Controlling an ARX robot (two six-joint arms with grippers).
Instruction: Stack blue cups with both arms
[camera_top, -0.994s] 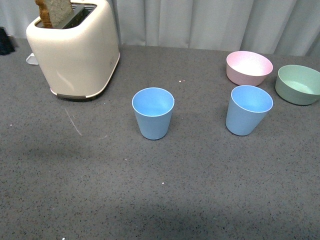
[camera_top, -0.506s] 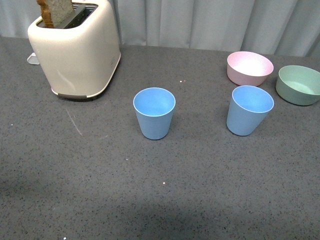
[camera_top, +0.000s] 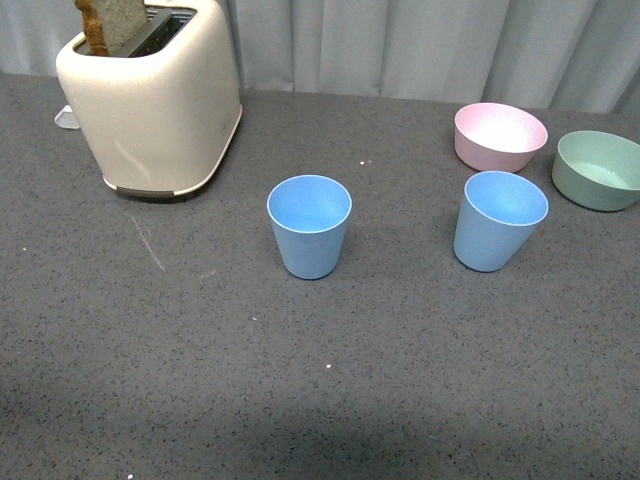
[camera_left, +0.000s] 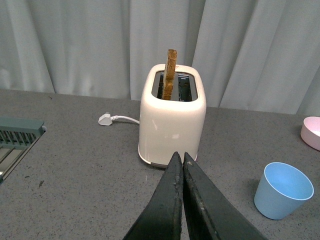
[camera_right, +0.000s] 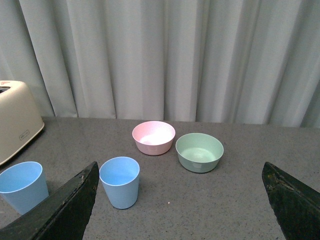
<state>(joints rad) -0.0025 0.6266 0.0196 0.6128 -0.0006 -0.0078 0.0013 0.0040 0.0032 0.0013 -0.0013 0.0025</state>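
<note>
Light blue tapered plastic cup (camera_top: 309, 225) near cream rounded toaster (camera_top: 150, 100), twin cup (camera_top: 500, 220) farther off. Left gripper (camera_left: 179, 156) pinched together (spread before approach); right gripper (camera_right: 180, 170) gaping, suits twin cup.

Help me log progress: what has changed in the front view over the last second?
A dark object at the left edge beside the toaster left the front view; nothing was grasped or released. The middle blue cup, the right blue cup, pink bowl and green bowl stayed put.
</note>
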